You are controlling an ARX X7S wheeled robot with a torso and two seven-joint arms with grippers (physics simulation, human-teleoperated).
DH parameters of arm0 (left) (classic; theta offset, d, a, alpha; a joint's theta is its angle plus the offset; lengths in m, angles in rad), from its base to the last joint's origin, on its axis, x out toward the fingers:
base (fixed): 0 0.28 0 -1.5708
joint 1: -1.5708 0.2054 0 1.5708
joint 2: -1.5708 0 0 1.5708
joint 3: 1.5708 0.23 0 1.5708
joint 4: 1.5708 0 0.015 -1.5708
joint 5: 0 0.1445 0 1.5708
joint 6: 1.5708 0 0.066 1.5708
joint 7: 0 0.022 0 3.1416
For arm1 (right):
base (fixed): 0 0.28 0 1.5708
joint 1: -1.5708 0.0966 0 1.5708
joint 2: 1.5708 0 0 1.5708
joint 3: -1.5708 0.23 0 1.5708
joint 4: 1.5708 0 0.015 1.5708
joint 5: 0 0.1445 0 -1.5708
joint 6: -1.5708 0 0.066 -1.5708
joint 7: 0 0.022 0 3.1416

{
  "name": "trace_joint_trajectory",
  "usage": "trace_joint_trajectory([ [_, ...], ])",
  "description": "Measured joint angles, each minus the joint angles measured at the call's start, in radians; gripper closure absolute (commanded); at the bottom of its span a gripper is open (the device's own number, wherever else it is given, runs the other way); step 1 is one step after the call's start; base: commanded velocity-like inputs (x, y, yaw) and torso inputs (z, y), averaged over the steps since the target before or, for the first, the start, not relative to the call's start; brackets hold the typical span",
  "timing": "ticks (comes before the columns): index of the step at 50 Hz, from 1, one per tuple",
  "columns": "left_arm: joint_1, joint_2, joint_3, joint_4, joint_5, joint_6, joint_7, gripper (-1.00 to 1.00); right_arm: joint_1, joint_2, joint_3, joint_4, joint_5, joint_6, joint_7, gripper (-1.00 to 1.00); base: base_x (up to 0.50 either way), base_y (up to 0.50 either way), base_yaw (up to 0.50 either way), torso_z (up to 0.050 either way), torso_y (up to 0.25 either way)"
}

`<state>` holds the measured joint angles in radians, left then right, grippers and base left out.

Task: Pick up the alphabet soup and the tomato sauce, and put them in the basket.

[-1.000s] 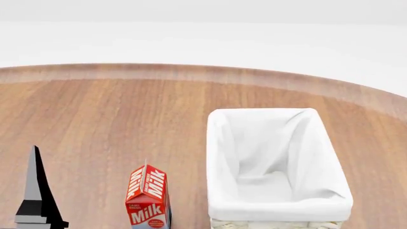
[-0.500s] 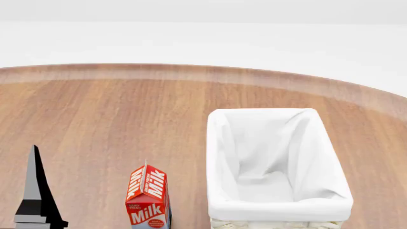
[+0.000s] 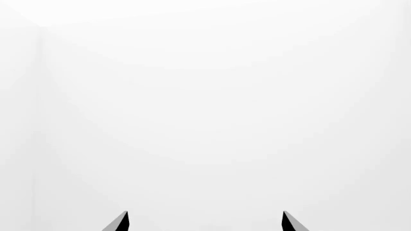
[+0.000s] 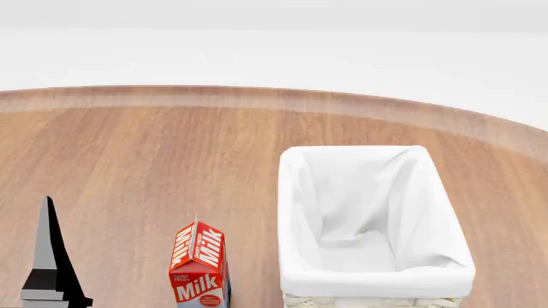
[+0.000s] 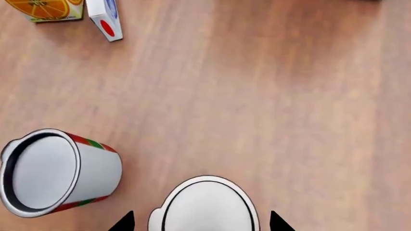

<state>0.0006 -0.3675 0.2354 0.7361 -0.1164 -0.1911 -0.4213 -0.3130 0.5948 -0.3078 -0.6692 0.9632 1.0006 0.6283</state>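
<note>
Directly between the spread, empty right jaws (image 5: 200, 224) stands a silvery-topped can (image 5: 205, 207); tomato sauce (image 5: 55, 171) nearby. Left jaws (image 3: 204, 222) spread, empty.

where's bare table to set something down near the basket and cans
Widest bare wood lies beyond the red milk carton, left of the white-lined wicker basket. The basket holds nothing. In the right wrist view, open wood runs from the two silvery-topped cans to the orange juice carton; it is crowded around the right claw.
</note>
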Motion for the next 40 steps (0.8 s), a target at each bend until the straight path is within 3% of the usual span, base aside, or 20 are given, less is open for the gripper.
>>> trace_joint_trajectory([
  [40, -0.004, -0.009, 0.012, 0.008, -0.001, -0.008, -0.013, -1.0, -0.005, -0.001, -0.04, 0.081, -0.052, -0.079, -0.059, -1.0, 0.0, 0.0, 0.0, 0.0, 0.0],
])
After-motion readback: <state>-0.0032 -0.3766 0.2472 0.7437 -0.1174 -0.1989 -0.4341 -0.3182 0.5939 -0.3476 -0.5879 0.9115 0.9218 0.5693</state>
